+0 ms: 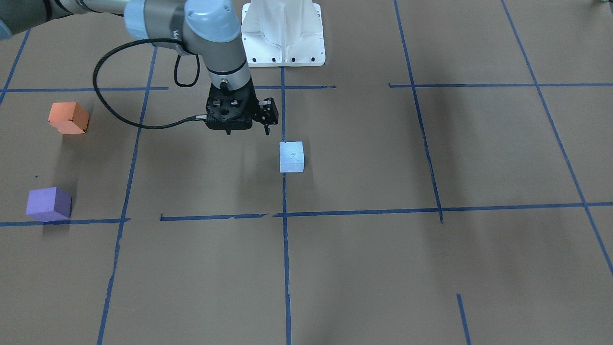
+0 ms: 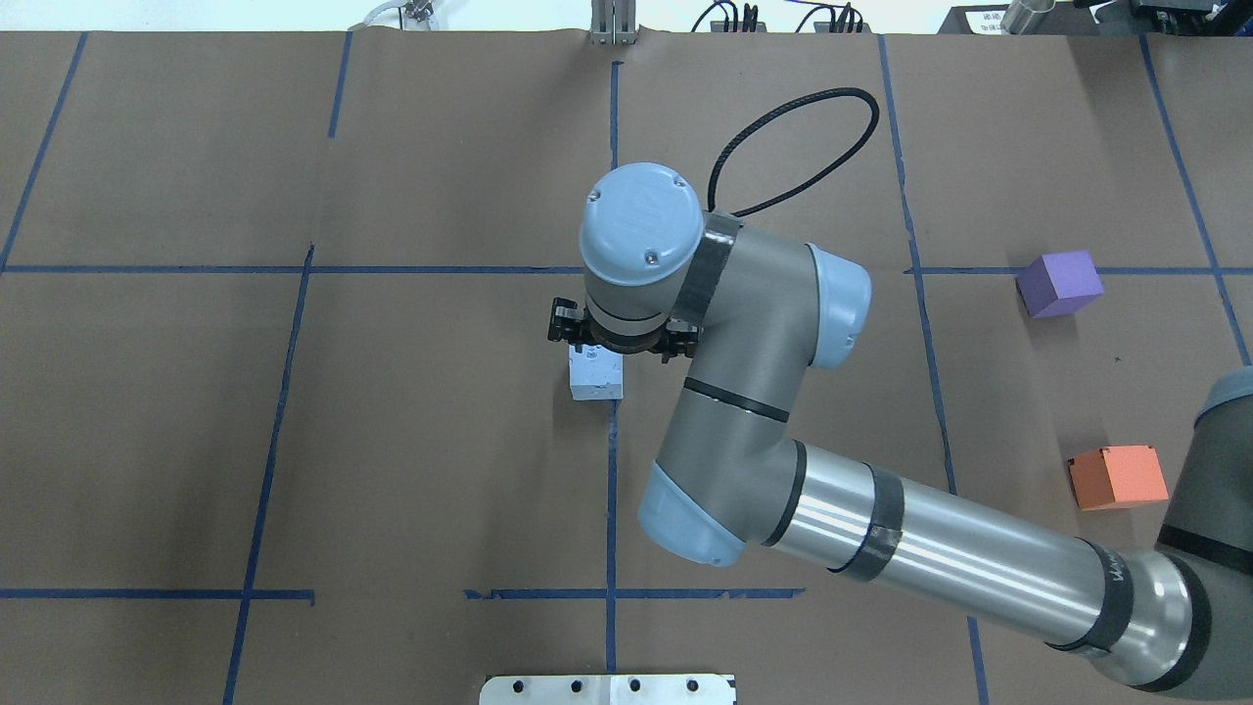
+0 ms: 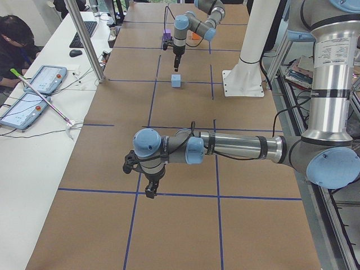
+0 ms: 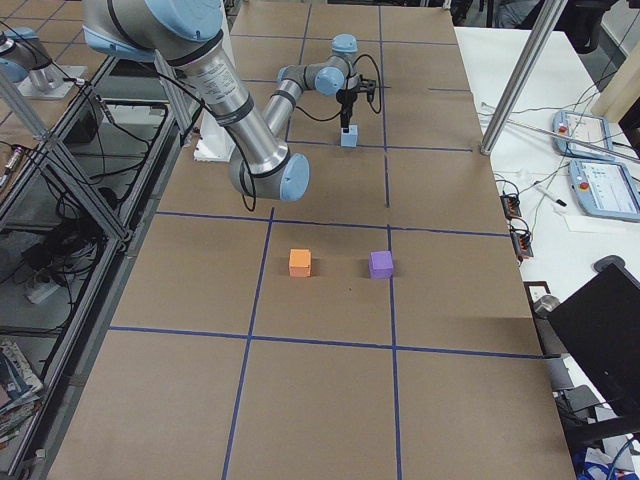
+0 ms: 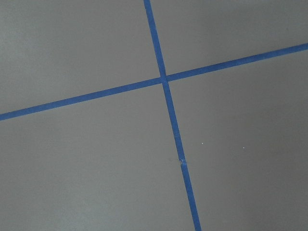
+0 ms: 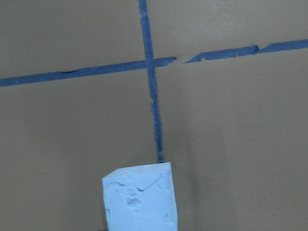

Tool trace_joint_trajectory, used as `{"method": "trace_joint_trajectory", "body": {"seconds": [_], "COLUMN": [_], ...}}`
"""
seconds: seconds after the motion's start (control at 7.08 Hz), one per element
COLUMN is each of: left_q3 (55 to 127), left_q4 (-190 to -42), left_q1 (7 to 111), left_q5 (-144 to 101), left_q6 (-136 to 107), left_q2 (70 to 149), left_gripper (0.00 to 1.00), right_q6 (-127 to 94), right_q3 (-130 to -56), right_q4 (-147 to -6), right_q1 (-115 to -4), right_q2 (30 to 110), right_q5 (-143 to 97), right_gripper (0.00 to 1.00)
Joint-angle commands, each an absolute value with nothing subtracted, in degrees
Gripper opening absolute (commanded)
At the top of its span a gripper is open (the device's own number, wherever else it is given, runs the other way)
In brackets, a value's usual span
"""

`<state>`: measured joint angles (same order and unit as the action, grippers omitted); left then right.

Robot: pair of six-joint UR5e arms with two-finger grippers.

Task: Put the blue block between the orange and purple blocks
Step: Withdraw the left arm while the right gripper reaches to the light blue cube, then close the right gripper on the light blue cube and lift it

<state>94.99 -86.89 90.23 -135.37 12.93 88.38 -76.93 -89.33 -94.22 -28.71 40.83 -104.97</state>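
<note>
The pale blue block (image 1: 291, 156) sits on the brown table by the centre tape line; it also shows in the overhead view (image 2: 596, 377) and low in the right wrist view (image 6: 140, 199). My right gripper (image 1: 248, 130) hovers just above it, jaws apart and empty, pointing down. The orange block (image 1: 68, 117) and the purple block (image 1: 49, 204) sit apart from each other on my right side, with a bare gap between them. My left gripper (image 3: 151, 192) hangs over a tape crossing at the table's left end; it is open.
Blue tape lines (image 1: 285, 215) divide the table into squares. The white robot base plate (image 1: 283, 33) stands at my edge of the table. A side bench with tablets (image 3: 34, 84) and an operator runs along the far side.
</note>
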Motion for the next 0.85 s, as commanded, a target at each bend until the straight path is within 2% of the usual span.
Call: {"method": "trace_joint_trajectory", "body": {"seconds": [0.0, 0.71], "left_q3": [95.2, 95.0], "left_q4": [-86.9, -86.9], "left_q1": [90.3, 90.4], "left_q5": [-135.4, -135.4], "left_q6": [12.8, 12.9], "left_q2": [88.3, 88.2], "left_gripper": [1.00, 1.00], "right_q6": [-77.1, -72.7], "right_q3": [-85.8, -78.1], "right_q4": [-94.2, -93.9], "right_q1": [-27.4, -26.3], "right_q2": [38.8, 36.1], "right_q5": [-104.0, -102.9], "right_gripper": [1.00, 1.00]}}
